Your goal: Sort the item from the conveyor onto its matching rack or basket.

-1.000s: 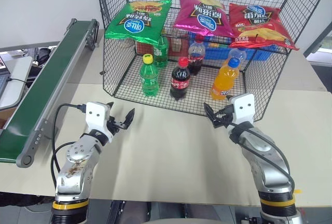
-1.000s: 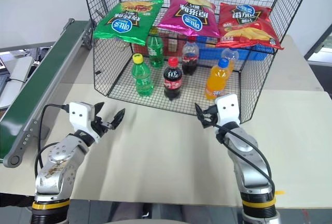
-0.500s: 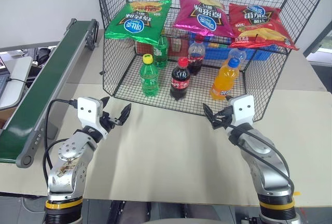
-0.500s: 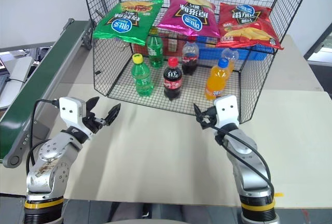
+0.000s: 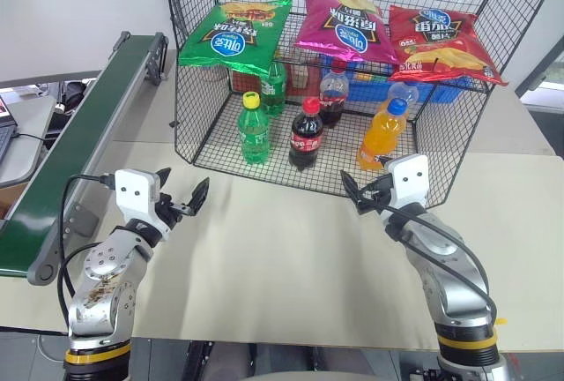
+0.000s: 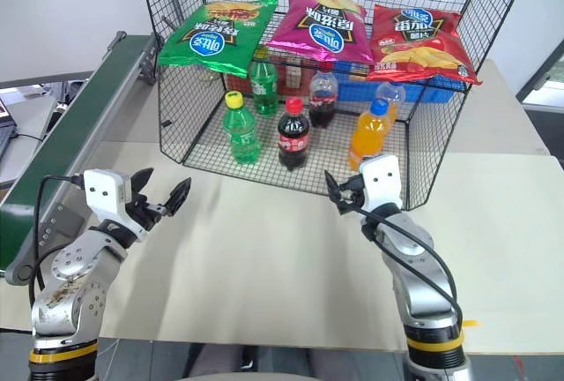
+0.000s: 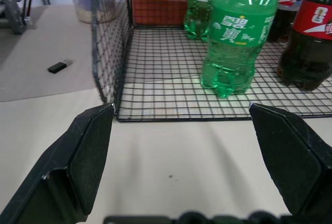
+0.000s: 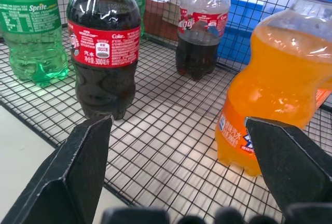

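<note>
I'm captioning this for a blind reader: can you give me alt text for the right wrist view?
The open right pincer faces a black wire rack of bottles: an orange soda bottle nearest, a dark cola bottle, a second cola farther back, and a green Sprite bottle.

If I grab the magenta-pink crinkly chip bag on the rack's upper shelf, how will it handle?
The magenta-pink crinkly chip bag looks puffed with air, so probably light and squashy. Its glossy film may slip or crumple. It lies tilted on the black wire-mesh rack, so a push could slide it.
</note>
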Controlling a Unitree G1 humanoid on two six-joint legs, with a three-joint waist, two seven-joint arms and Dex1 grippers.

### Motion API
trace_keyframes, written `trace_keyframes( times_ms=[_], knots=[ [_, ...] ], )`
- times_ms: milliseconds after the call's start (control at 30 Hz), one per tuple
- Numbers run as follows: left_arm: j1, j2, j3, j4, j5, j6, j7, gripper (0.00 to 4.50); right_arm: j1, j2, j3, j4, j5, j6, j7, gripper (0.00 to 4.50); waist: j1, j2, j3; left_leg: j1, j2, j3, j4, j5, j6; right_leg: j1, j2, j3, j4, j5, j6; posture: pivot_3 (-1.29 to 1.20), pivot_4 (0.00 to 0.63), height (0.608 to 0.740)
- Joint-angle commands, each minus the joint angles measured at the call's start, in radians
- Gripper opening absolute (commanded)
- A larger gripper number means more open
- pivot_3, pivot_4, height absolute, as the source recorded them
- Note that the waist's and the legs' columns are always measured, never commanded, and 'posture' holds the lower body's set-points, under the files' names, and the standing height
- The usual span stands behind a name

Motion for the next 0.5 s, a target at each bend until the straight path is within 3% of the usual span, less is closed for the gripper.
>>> trace_keyframes(
  times_ms=[33, 500],
  knots=[
    [0.003, 0.01, 0.021, -0.048, -0.021, -0.002, 0.002, 4.41, -0.018, 0.007, 0.004, -0.034, 0.001, -0.004, 0.002, 4.5, 0.0, 0.0, 0.0, 0.0, 0.0, 0.0, 0.0, 0.0, 0.0, 0.0, 0.0, 0.0, 0.0, 0.0, 0.0, 0.0, 0.15, 0.74],
    [0.043, 0.022, 0.028, -0.097, -0.033, 0.013, 0.017, 4.41, -0.027, 0.001, -0.002, -0.01, 0.006, -0.021, 0.022, 4.5, 0.0, 0.0, 0.0, 0.0, 0.0, 0.0, 0.0, 0.0, 0.0, 0.0, 0.0, 0.0, 0.0, 0.0, 0.0, 0.0, 0.15, 0.74]
  ],
)
